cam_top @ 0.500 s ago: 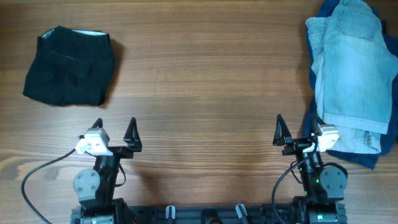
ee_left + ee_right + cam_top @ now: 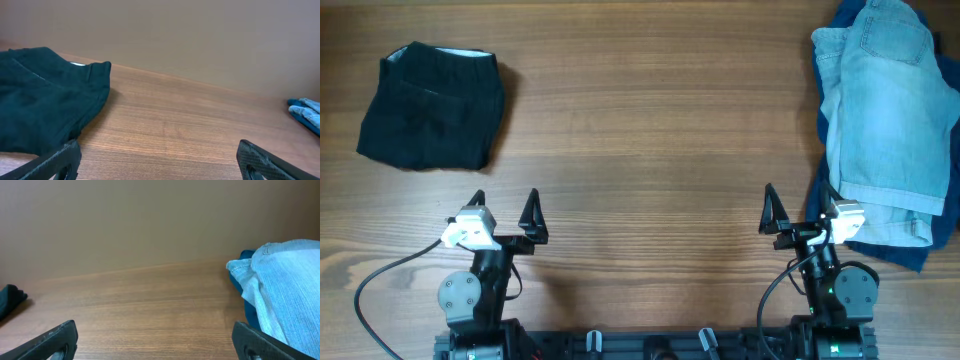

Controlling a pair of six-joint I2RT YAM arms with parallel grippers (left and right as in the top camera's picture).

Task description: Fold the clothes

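A black garment (image 2: 432,108) lies folded at the far left of the table; the left wrist view shows it (image 2: 45,107) at its left side. A heap of pale-blue denim shorts (image 2: 883,110) lies at the far right on top of a dark-blue piece (image 2: 910,255); it fills the right of the right wrist view (image 2: 285,292). My left gripper (image 2: 505,208) stands open near the front edge, empty, well short of the black garment. My right gripper (image 2: 798,208) is open and empty too, its right finger close beside the denim heap.
The wooden table (image 2: 650,130) runs between the two piles. Both arm bases (image 2: 470,295) (image 2: 840,290) and their cables sit at the front edge. A plain beige wall (image 2: 200,35) stands behind the table.
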